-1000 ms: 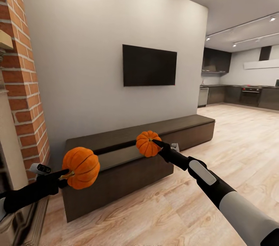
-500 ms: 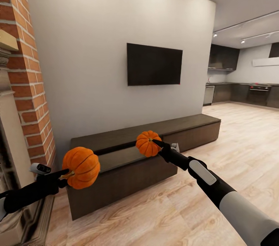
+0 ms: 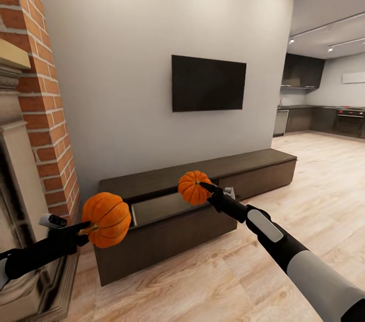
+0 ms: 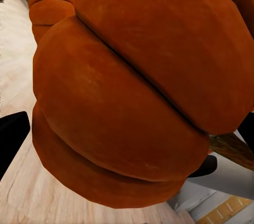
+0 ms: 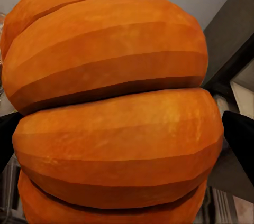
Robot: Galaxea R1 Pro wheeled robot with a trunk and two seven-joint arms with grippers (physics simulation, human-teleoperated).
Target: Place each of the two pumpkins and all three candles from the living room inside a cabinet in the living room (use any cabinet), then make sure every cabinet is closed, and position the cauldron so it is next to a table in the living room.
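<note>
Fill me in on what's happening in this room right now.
A two-armed robot faces a long low cabinet under a wall-mounted TV, carrying one pumpkin in each gripper. The left gripper holds the left pumpkin in the air near the brick fireplace; the right gripper holds the right pumpkin out above the cabinet's open drawer, whose pale interior shows. Neither pumpkin is in the cabinet yet.
</note>
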